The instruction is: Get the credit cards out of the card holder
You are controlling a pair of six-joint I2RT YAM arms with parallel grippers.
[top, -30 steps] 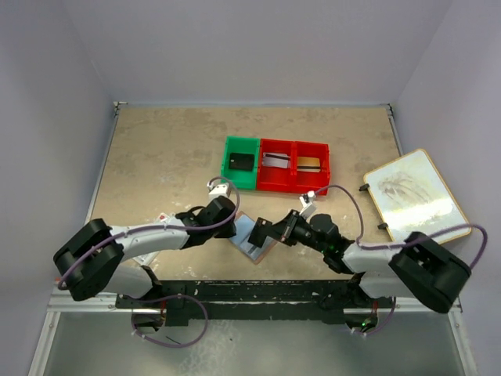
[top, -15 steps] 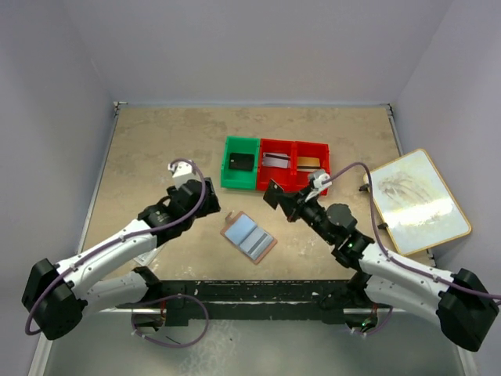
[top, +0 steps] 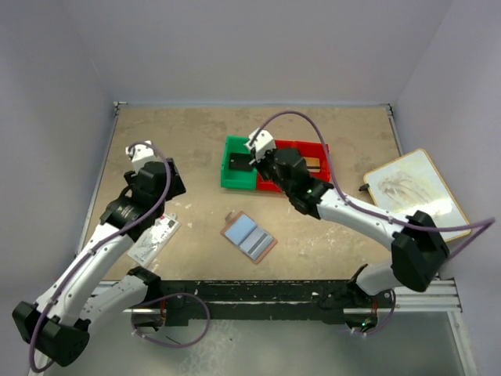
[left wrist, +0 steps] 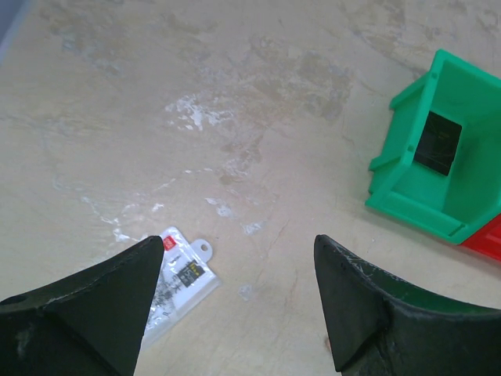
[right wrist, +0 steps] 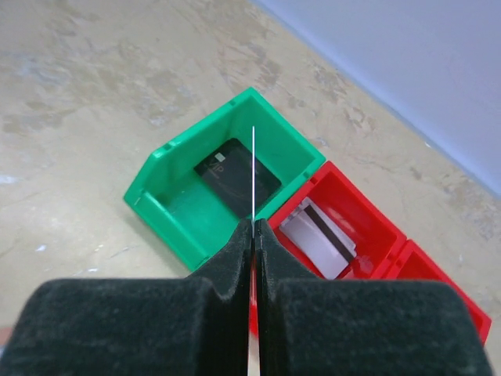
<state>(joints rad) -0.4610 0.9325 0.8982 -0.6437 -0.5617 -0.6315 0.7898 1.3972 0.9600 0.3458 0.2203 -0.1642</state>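
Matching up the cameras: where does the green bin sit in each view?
Top external: green bin, upper middle.
Left wrist: green bin, right edge.
Right wrist: green bin, centre.
Shared landmark: the black card lying inside it.

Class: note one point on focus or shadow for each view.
Top external: even, soft light, faint shadows on the mottled tan tabletop. Left wrist: the open left pincer is dark and soft-edged; the green plastic bin sharp. Right wrist: the shut right pincer blurs; its thin white card shows as a line.
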